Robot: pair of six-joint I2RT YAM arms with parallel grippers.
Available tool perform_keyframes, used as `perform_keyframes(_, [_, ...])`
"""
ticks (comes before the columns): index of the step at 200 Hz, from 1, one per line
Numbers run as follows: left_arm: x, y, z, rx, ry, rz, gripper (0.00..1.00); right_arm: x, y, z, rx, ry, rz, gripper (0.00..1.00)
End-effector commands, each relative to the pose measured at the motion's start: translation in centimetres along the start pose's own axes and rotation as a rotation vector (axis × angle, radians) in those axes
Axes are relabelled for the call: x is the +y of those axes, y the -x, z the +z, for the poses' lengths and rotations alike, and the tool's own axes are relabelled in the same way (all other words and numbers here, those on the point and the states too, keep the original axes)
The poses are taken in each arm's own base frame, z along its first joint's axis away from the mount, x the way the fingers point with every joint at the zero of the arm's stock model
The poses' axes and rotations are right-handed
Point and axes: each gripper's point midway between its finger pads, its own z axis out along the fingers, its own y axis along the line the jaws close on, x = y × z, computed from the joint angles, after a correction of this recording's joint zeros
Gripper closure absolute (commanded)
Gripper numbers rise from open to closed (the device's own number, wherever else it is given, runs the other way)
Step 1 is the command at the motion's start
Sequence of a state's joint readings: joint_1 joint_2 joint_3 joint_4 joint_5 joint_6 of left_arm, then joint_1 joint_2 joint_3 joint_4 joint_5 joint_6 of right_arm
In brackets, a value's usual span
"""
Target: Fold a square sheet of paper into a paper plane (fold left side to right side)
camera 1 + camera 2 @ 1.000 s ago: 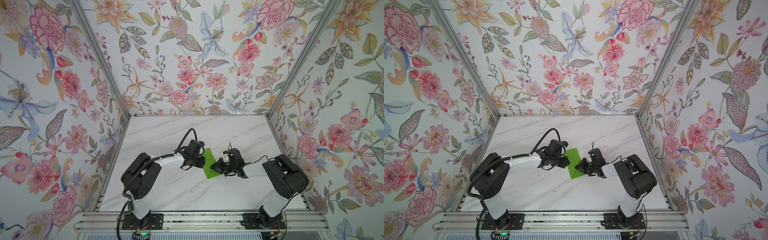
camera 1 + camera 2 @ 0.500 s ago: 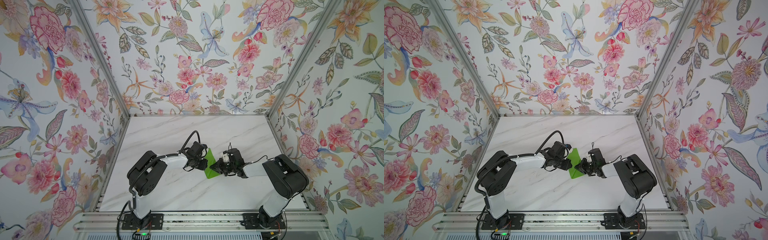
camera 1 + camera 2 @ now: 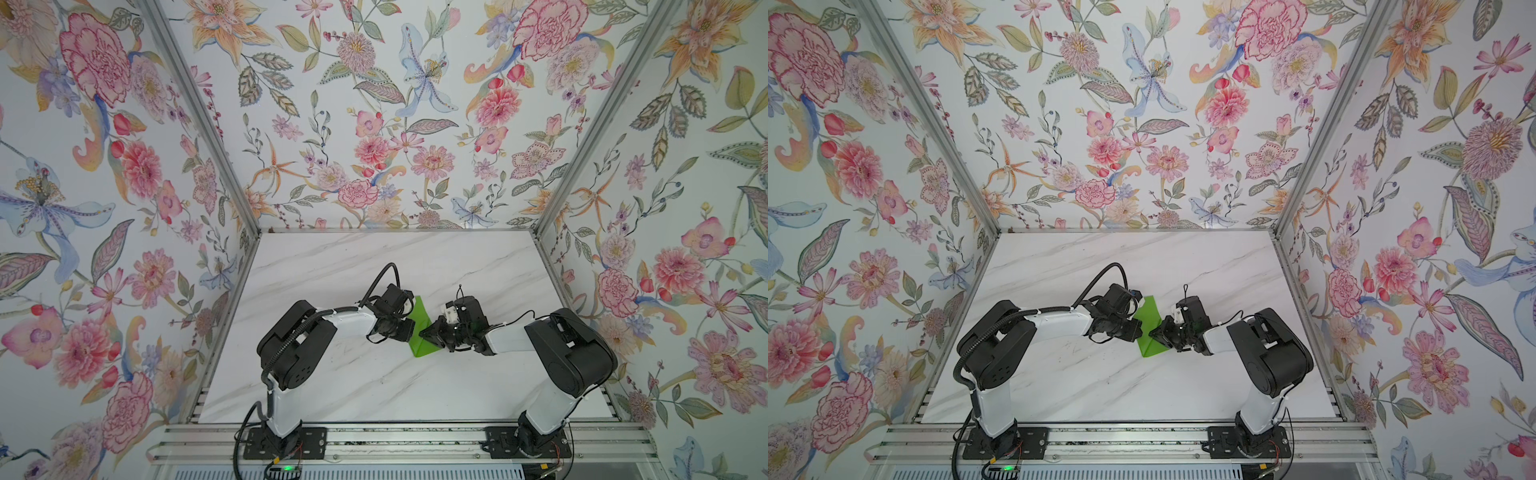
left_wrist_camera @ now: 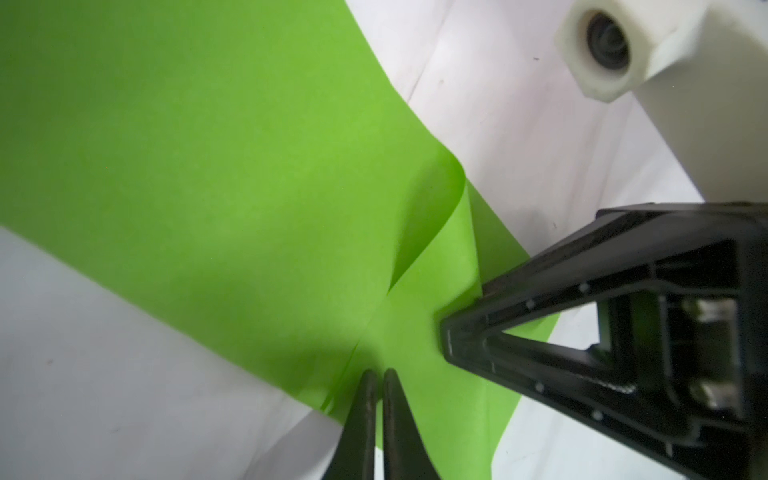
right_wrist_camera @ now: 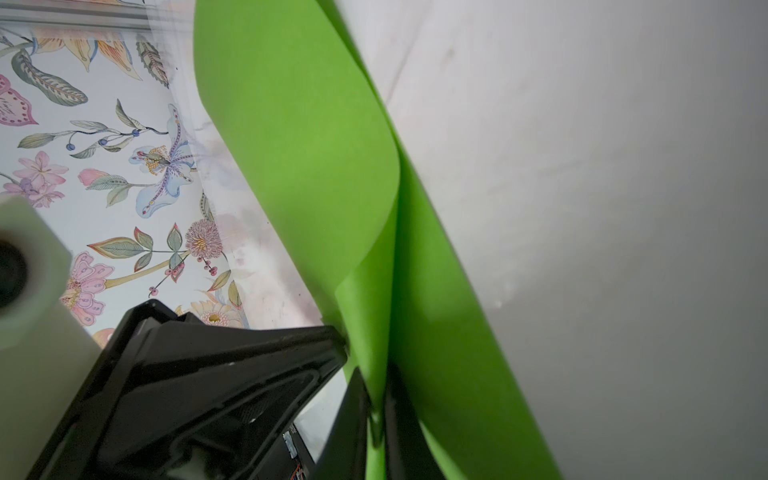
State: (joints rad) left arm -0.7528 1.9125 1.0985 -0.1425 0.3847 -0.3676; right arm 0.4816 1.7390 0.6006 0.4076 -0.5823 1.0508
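Observation:
The square sheet of paper (image 3: pixel 420 320) (image 3: pixel 1148 322) is bright green and lies folded into a narrow strip on the marble table, between the two grippers. No paper plane shape shows. One flap (image 5: pixel 316 158) curls up from the lower layer (image 5: pixel 440 316). My right gripper (image 5: pixel 376 399) (image 3: pixel 427 332) is shut with that flap's edge pinched between its fingers. My left gripper (image 4: pixel 376 376) (image 3: pixel 409 330) is shut, its tips resting on the paper (image 4: pixel 232 174) near the crease, nothing visibly between them. The two grippers' tips nearly meet over the sheet.
The white marble tabletop (image 3: pixel 374 266) is walled by floral panels on three sides. An aluminium rail (image 3: pixel 395 442) with both arm bases runs along the front edge. Each wrist view shows the other arm's white camera housing (image 4: pixel 623 45) (image 5: pixel 25 270) close by.
My left gripper has moved down onto the paper and shut. The sheet has hardly moved. The right gripper has stayed in place.

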Motion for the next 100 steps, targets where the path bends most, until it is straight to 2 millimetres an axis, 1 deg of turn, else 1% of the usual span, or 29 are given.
perform_keyframes(1, [2.0, -2.6, 1.2, 0.093, 0.069, -0.039, 0.93, -4.1, -1.0, -0.7, 0.021, -0.168, 0.068, 0.84])
perform_keyframes(19, [2.1, -3.1, 1.3, 0.107, 0.067, -0.040, 0.93, -2.8, -0.3, -1.9, -0.007, -0.186, 0.030, 0.79])
perform_keyframes(37, [2.0, -3.2, 1.4, 0.112, 0.060, -0.037, 0.94, -0.8, 0.5, -3.1, -0.040, -0.171, -0.005, 0.78])
perform_keyframes(58, [2.0, -3.3, 1.5, 0.117, 0.058, -0.037, 0.96, 1.5, 1.0, -3.8, -0.057, -0.132, -0.031, 0.78])
perform_keyframes(71, [2.0, -3.3, 1.6, 0.121, 0.057, -0.040, 0.98, 2.8, 0.9, -3.7, -0.044, -0.100, -0.049, 0.81])
perform_keyframes(85, [2.1, -3.5, 1.7, 0.128, 0.059, -0.040, 0.99, 4.0, 0.5, -2.9, -0.008, -0.071, -0.067, 0.85])
perform_keyframes(100, [2.2, -3.7, 1.8, 0.136, 0.059, -0.040, 1.00, 4.4, 0.2, -1.7, 0.031, -0.065, -0.072, 0.89])
